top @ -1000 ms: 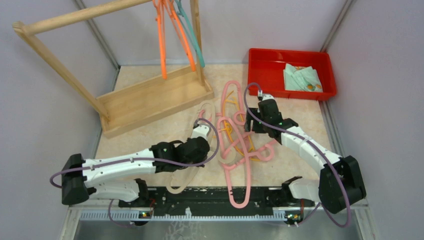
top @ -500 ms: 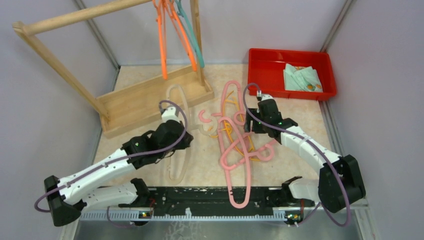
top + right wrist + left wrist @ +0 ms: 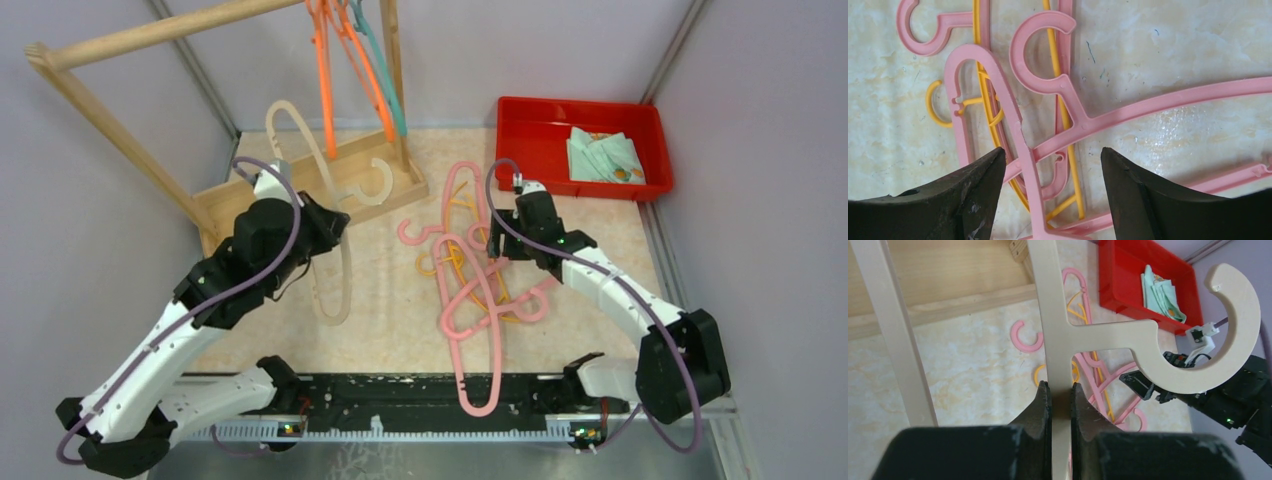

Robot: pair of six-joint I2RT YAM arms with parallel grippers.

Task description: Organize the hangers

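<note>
Two arms work over a table [image 3: 390,300] whose top is a pale, marbled beige with a speckled, stone-like look. At about 10 o'clock on it stands a wooden rack [image 3: 300,195], a shallow plank base with slanted posts carrying a round pole. On the pole, toward 12 o'clock, hang thin orange hangers [image 3: 324,90] and a teal hanger [image 3: 385,75].

At 2 o'clock sits a red tray [image 3: 535,140], glossy plastic and rectangular, with a folded pale green cloth [image 3: 605,155] in it.

A flat beige hanger [image 3: 1055,315], matte and with a broad C-shaped hook, is held in the air over the rack's base, its hook pointing toward 3 o'clock. The left gripper [image 3: 1061,390] is pinched tight on the hanger's straight bar, just below where the hook branches off.

Near the table's middle, slightly toward 3 o'clock, smooth pink hangers [image 3: 1148,107] lie tangled flat with thinner yellow hangers [image 3: 1063,115], their curved hooks overlapping. One pink hanger reaches toward 6 o'clock and over the table's near edge.

The right gripper [image 3: 1050,160] hangs low over this pile with its dark fingers spread wide, a pink bar running beneath the gap; it grips nothing.
</note>
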